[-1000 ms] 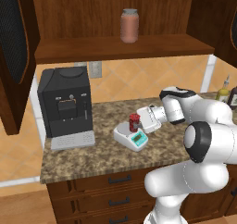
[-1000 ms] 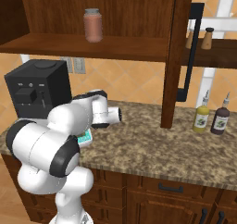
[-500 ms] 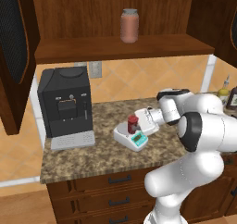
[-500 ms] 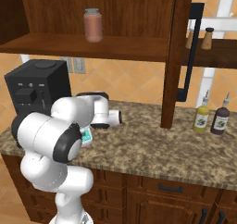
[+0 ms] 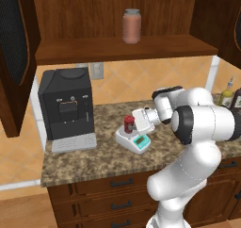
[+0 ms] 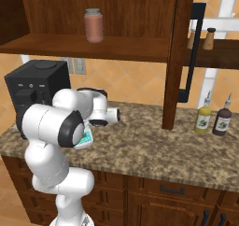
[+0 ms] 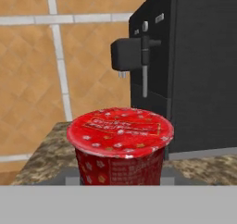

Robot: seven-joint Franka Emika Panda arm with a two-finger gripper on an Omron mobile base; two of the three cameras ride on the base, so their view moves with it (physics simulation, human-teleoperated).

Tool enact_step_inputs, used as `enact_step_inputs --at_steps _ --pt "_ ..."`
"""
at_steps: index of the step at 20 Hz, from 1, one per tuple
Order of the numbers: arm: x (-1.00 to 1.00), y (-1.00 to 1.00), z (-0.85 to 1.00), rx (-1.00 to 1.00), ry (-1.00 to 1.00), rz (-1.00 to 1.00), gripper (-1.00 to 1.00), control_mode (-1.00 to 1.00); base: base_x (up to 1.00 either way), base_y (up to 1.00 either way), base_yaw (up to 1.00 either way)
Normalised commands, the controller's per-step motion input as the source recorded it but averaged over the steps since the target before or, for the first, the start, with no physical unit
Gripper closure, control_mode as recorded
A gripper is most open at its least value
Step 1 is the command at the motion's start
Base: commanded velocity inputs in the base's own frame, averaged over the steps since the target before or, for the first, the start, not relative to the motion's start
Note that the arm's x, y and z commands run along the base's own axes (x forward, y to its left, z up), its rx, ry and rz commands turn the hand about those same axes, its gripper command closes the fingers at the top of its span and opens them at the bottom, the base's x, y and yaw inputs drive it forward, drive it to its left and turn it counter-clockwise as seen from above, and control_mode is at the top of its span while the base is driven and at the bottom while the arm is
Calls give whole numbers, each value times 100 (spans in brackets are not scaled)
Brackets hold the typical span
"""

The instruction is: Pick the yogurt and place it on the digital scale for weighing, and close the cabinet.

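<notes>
Since a second ago the arm's elbow has swung farther away and higher, while the cabinet [image 5: 16, 57] stands open. Upright on the digital scale [image 5: 133, 140] sits the yogurt [image 5: 129, 124], just left of the gripper [image 5: 136, 122], whose jaws look closed around it.

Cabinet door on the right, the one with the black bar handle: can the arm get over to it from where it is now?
Probably yes. The gripper is at the yogurt on the digital scale, and the counter between it and the open cabinet door is bare; the bottles stand beyond it.
</notes>
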Motion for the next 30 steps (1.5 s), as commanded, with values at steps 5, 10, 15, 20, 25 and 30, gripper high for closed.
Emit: enact_step_inputs --at_steps 5,10,15,20,25,30 --pt "9 0 -37 0 -8 0 100 -100 0 0 0" --pt "7 0 -24 0 -10 0 100 -100 0 0 0" --pt "2 -1 -4 0 0 0 -100 -100 0 0 0" --pt "0 -7 0 0 0 0 -100 -100 0 0 0" --pt "0 -9 0 1 0 0 -100 -100 0 0 0" --pt "7 -28 -3 7 0 1 -100 -100 0 0 0"
